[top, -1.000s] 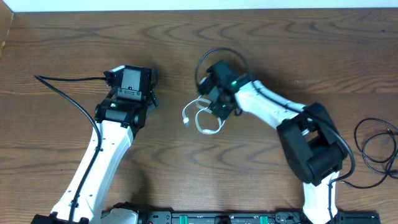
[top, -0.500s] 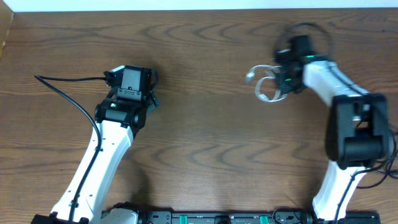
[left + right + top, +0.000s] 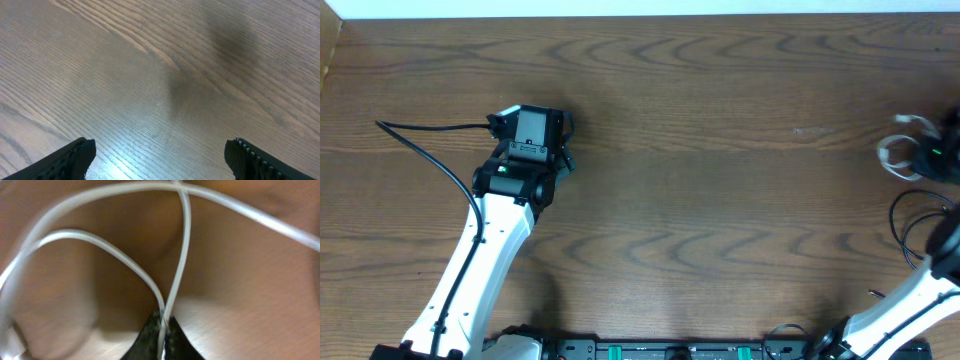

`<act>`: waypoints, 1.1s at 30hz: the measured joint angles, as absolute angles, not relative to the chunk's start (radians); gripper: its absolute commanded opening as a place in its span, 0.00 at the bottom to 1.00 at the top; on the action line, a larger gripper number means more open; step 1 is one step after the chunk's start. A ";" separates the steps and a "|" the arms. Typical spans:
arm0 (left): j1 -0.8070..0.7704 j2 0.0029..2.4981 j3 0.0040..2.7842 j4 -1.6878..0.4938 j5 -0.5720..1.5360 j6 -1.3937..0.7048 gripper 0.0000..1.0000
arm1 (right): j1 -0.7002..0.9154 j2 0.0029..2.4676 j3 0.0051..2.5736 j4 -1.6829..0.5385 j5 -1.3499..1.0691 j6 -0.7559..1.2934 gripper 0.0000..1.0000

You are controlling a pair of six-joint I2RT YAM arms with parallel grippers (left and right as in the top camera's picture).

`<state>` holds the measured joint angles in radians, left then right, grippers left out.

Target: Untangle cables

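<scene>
My right gripper (image 3: 932, 153) is at the far right edge of the table, shut on the white cable (image 3: 894, 150). In the right wrist view the white cable (image 3: 100, 245) loops above the table and two of its strands run down between my closed fingertips (image 3: 163, 325). A thin black cable (image 3: 920, 225) lies in loops at the right edge below the gripper. My left gripper (image 3: 532, 128) is at the left centre, open and empty; the left wrist view shows its fingers (image 3: 160, 155) wide apart over bare wood.
The thick black wire (image 3: 430, 150) of the left arm runs across the table at the left. The table's back edge meets a white wall at the top.
My right gripper has swept from the table's middle to the far right edge, carrying the white cable with it. The left arm has not moved.
</scene>
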<state>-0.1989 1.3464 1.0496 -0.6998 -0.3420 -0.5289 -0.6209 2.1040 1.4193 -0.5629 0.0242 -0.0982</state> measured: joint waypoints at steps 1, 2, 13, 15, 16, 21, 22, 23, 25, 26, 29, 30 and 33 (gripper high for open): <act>-0.199 1.346 1.050 -0.699 -0.342 -0.529 0.87 | -0.657 2.104 1.419 -0.560 0.012 -0.090 0.02; -0.199 1.346 1.050 -0.700 -0.342 -0.529 0.87 | -0.685 2.104 1.419 -0.558 0.004 -0.083 0.02; -0.199 1.346 1.050 -0.700 -0.342 -0.529 0.87 | -0.850 2.110 1.419 -0.544 -0.232 -0.014 0.34; -0.199 1.346 1.050 -0.700 -0.342 -0.529 0.87 | -0.846 2.110 1.424 -0.553 -0.263 -0.014 0.40; -0.199 1.346 1.050 -0.700 -0.342 -0.529 0.87 | -0.842 2.110 1.425 -0.557 -0.274 -0.017 0.42; -0.199 1.346 1.050 -0.700 -0.342 -0.529 0.87 | -0.813 2.096 1.429 -0.606 -0.303 -0.019 0.53; -0.199 1.346 1.050 -0.700 -0.342 -0.529 0.87 | -0.807 2.086 1.428 -0.620 -0.305 -0.017 0.55; -0.199 1.346 1.050 -0.700 -0.342 -0.529 0.87 | -0.801 2.070 1.428 -0.632 -0.307 -0.015 0.58; -0.199 1.346 1.050 -0.700 -0.342 -0.529 0.87 | -0.793 2.029 1.428 -0.650 -0.308 -0.017 0.64; -0.199 1.346 1.050 -0.700 -0.342 -0.529 0.87 | -0.789 1.997 1.428 -0.661 -0.308 -0.017 0.69; -0.199 1.346 1.050 -0.700 -0.342 -0.529 0.87 | -0.785 1.863 1.428 -0.695 -0.308 -0.014 0.72; -0.199 1.346 1.050 -0.700 -0.342 -0.529 0.87 | -0.783 1.819 1.428 -0.706 -0.307 -0.012 0.74; -0.199 1.346 1.050 -0.700 -0.342 -0.529 0.87 | -0.775 1.697 1.430 -0.745 -0.309 -0.010 0.81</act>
